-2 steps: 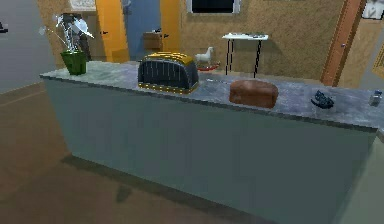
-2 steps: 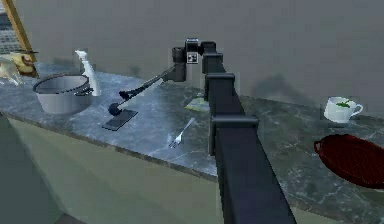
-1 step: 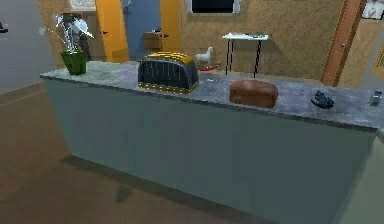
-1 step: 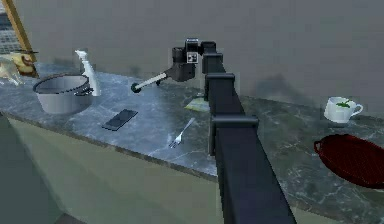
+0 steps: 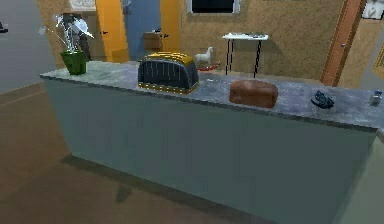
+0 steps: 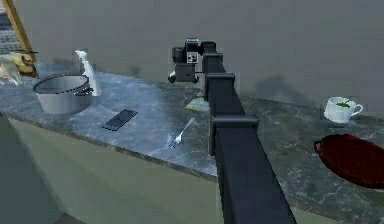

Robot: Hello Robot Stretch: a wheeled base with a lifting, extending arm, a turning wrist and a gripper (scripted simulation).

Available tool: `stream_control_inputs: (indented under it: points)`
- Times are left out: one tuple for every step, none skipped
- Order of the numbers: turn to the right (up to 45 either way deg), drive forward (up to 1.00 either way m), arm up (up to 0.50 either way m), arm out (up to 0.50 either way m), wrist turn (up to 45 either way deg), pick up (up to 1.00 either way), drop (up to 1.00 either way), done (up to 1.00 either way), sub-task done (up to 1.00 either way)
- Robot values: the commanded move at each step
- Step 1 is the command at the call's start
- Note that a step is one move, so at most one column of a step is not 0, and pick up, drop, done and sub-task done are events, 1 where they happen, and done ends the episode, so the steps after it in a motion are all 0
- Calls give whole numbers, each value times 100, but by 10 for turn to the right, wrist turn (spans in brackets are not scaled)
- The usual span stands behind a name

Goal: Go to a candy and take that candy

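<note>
Arm (image 6: 235,135) extends over tabletop (image 6: 290,150).
Its claw (image 6: 181,69) holds nothing; a red dish (image 6: 355,160) is cut off at the edge.

Your counter (image 6: 290,130) is busy in the arm side view. A pot (image 6: 60,95) and spray bottle (image 6: 86,70) crowd the left, and a phone (image 6: 120,120) and fork (image 6: 180,133) lie flat near the front edge. There's bare stone but for a yellow-green packet from the fork to the cup (image 6: 342,108), with the arm (image 6: 240,150) and gripper (image 6: 186,62) over part of it. A dark red plate (image 6: 352,160) fills the right corner. In the forward view you get gaps either side of the toaster (image 5: 167,72).
</note>
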Motion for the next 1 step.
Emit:
stream_control_inputs:
  points:
    - [0,0,0,0,330,0,0,0,0]
